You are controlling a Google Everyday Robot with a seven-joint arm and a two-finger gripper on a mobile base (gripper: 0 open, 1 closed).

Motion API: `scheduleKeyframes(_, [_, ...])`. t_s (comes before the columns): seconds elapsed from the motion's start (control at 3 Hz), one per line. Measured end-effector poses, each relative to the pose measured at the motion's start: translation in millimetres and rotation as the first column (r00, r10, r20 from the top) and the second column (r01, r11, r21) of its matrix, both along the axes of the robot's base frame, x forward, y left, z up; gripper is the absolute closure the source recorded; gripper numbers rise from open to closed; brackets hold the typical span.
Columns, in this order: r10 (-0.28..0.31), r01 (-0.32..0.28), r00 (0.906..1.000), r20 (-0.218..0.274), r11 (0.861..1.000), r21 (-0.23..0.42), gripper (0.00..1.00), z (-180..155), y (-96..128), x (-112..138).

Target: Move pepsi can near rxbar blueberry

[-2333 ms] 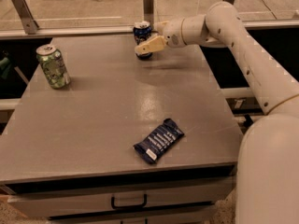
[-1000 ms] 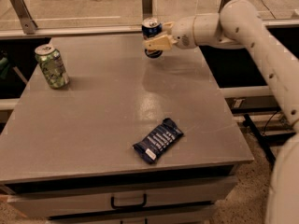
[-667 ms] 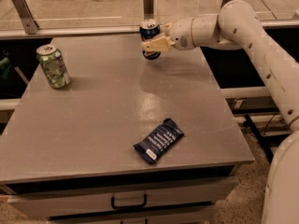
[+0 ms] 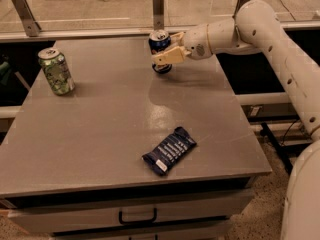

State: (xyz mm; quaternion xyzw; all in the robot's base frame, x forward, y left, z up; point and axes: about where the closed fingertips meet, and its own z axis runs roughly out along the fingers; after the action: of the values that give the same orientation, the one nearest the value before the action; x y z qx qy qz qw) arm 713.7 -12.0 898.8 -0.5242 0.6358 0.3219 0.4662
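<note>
The pepsi can (image 4: 160, 41), dark blue with a silver top, is upright at the far middle of the grey table (image 4: 100, 134). My gripper (image 4: 164, 53) reaches in from the right and is shut on the can, its pale fingers (image 4: 165, 58) across the can's body. The can looks lifted slightly off the table. The rxbar blueberry (image 4: 169, 150), a flat dark blue wrapper with white text, lies near the table's front edge, right of centre, well in front of the can.
A green-and-white patterned can (image 4: 56, 71) stands upright at the table's left side. My white arm (image 4: 280, 59) spans the right side. A rail with metal posts (image 4: 158, 6) runs behind the table. A drawer handle (image 4: 137, 217) sits below the front edge.
The gripper closed on the pepsi can at the far edge and has carried it a little right and toward the front.
</note>
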Motion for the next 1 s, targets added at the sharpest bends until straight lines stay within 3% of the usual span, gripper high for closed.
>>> scheduleKeyframes(0.67, [0.146,-0.149,0.9858,-0.084,0.988,-0.037,1.00,4,-27,-95])
scheduleKeyframes(1.0, [0.167,-0.174,0.9784,-0.123,0.983,-0.056,1.00,4,-50,-129])
